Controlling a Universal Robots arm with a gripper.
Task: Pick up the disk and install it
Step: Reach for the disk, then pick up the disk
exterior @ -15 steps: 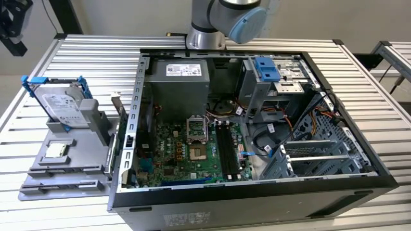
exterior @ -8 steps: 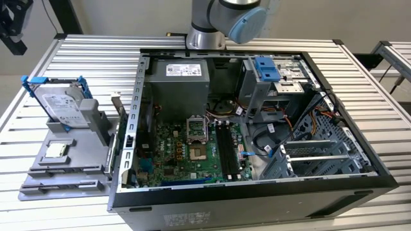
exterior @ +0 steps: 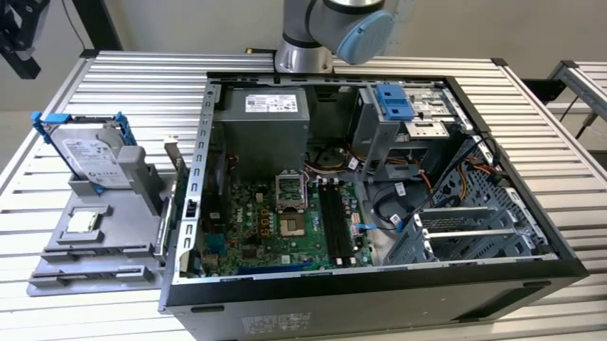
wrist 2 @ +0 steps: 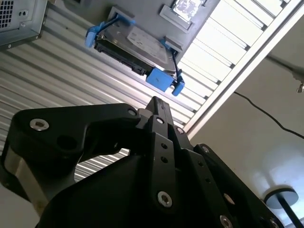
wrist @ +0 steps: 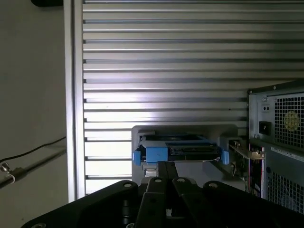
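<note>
hovering apart from disk [wrist 2: 135, 45] with tool [wrist 2: 156, 100] closed, gripping nothing | risking tipping disk out of grey stand [exterior: 95, 238] if approaching unopened or off-centre

A ribbed metal table [exterior: 531, 92] stands on a plain pale floor [wrist: 33, 71], brightly lit.

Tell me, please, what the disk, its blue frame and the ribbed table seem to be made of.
The disk looks like metal: silver-grey with a dull sheen, and a white, paper-like label on its face. The blue frame is most likely plastic: uniform bright colour, matte, with thin moulded tabs. The table seems to be aluminium: pale slats that catch the light in stripes.
</note>
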